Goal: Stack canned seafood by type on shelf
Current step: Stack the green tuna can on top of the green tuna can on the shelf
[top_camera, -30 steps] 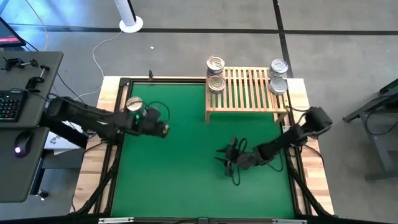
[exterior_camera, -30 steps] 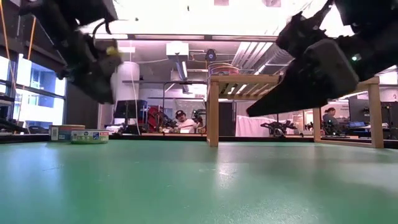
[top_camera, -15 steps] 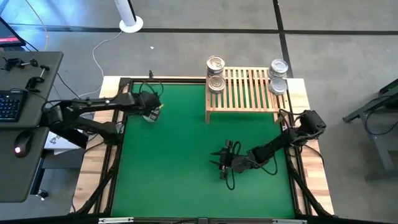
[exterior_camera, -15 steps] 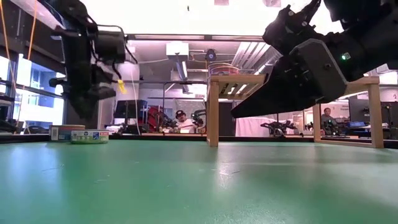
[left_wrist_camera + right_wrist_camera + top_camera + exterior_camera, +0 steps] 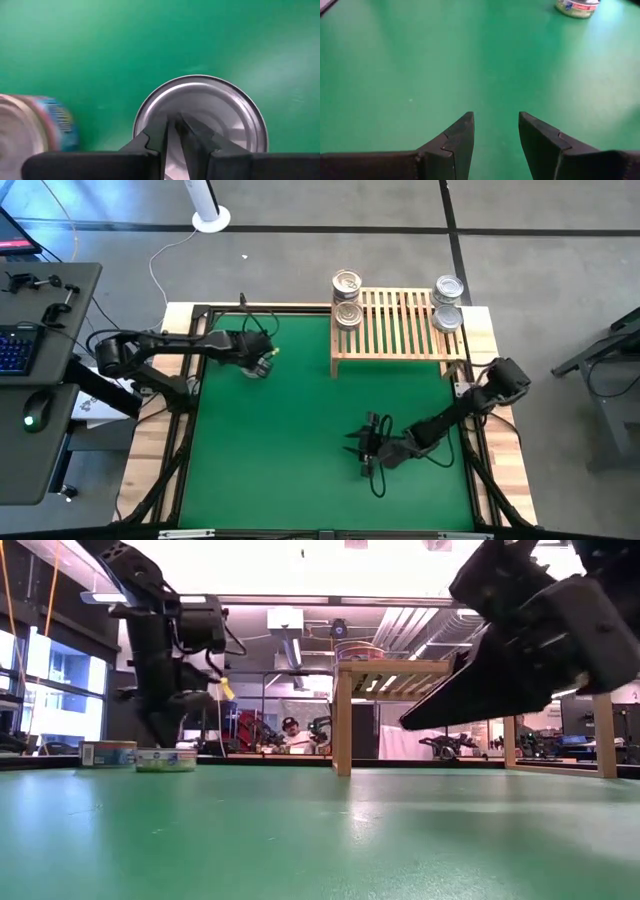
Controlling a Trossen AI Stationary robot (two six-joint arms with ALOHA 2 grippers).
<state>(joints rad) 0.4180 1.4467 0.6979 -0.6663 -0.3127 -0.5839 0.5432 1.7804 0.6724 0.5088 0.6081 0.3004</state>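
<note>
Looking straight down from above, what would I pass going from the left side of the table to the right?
Left gripper over a tin → left stack of tins on the wooden rack → right gripper → right stack of tins.

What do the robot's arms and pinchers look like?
Both arms are dark, almost black, built from chunky jointed pieces with thin black cables looping around them. The left gripper has a small yellow bit beside it. The right gripper ends in two flat, dark, wedge-shaped fingers, each with a little notched seam in it. A tiny green light glows on the right arm.
</note>
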